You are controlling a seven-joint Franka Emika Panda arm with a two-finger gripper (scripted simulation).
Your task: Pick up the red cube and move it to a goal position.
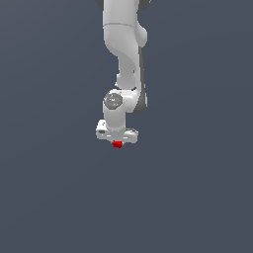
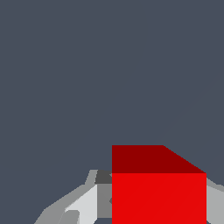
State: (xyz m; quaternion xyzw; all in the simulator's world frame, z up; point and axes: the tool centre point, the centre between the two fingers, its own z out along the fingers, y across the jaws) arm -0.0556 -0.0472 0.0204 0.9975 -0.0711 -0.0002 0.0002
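Note:
The red cube point(image 1: 117, 144) is a tiny bright red block that peeks out just below the white hand of my gripper point(image 1: 117, 142) in the middle of the exterior view. In the wrist view the red cube point(image 2: 158, 188) fills the space between my gripper's point(image 2: 158, 212) two grey fingers point(image 2: 103, 197), and both pads lie against its sides. The gripper is shut on the cube. The fingertips are hidden in the exterior view. I cannot tell whether the cube rests on the floor or hangs above it.
A plain dark grey-blue surface point(image 1: 197, 197) spreads all around the arm in both views. The white arm point(image 1: 123, 44) comes down from the top of the exterior view. No goal marker shows.

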